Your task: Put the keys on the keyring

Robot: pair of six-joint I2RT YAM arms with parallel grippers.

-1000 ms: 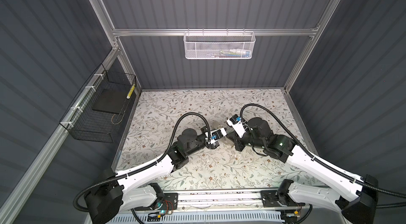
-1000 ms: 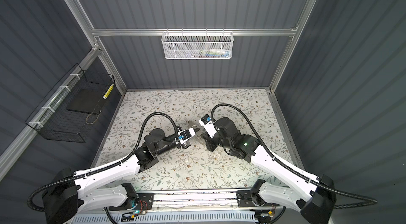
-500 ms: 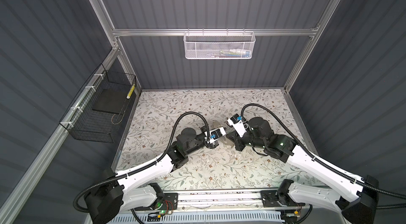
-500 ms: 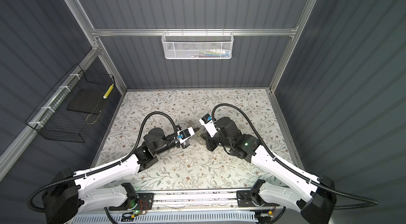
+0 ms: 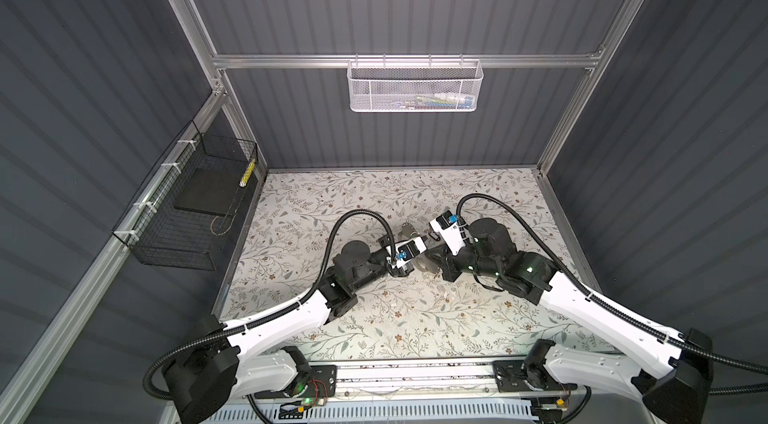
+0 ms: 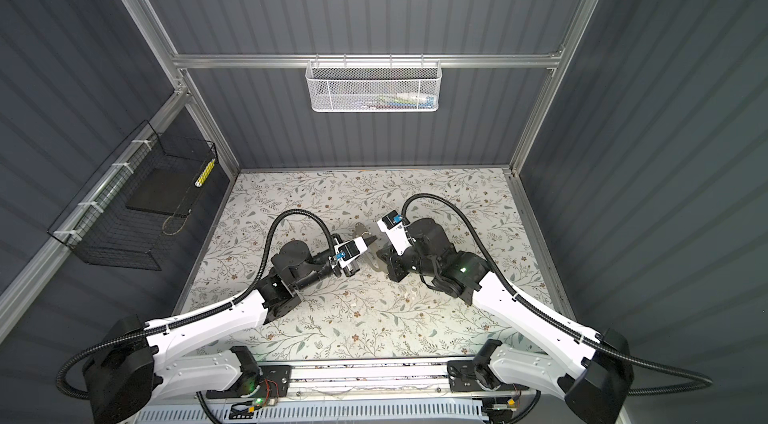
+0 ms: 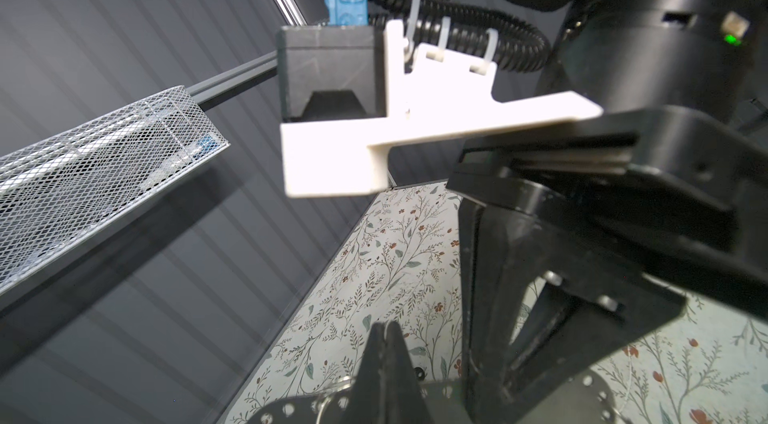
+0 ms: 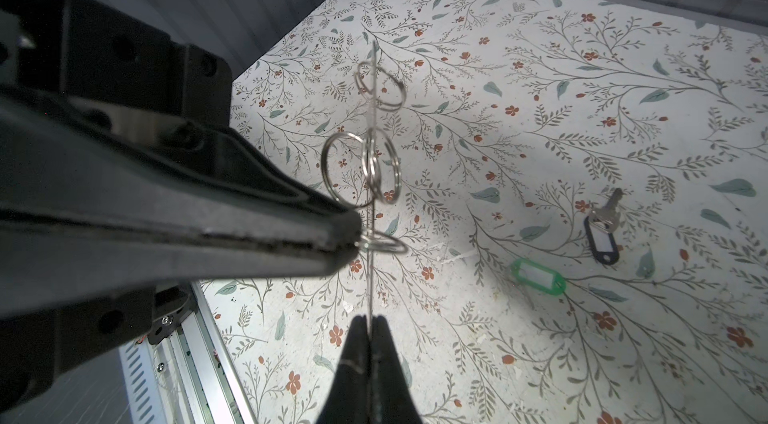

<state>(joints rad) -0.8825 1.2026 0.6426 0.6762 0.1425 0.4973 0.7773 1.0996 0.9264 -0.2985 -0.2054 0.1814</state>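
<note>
hardly anything moved: your left pincer [image 8: 355, 241] stays clamped on a metal ring [image 8: 384, 245], right pincer [image 8: 370, 320] clamped on a thin plate [image 8: 370, 284].

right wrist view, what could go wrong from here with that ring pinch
1. The left tool pinches one ring with just its tips, so the thin wire could slip out.
2. The right tool holds the thin plate by one edge. A pull on the ring may twist the plate loose.
3. The other rings hang on the same plate and could snag.
</note>
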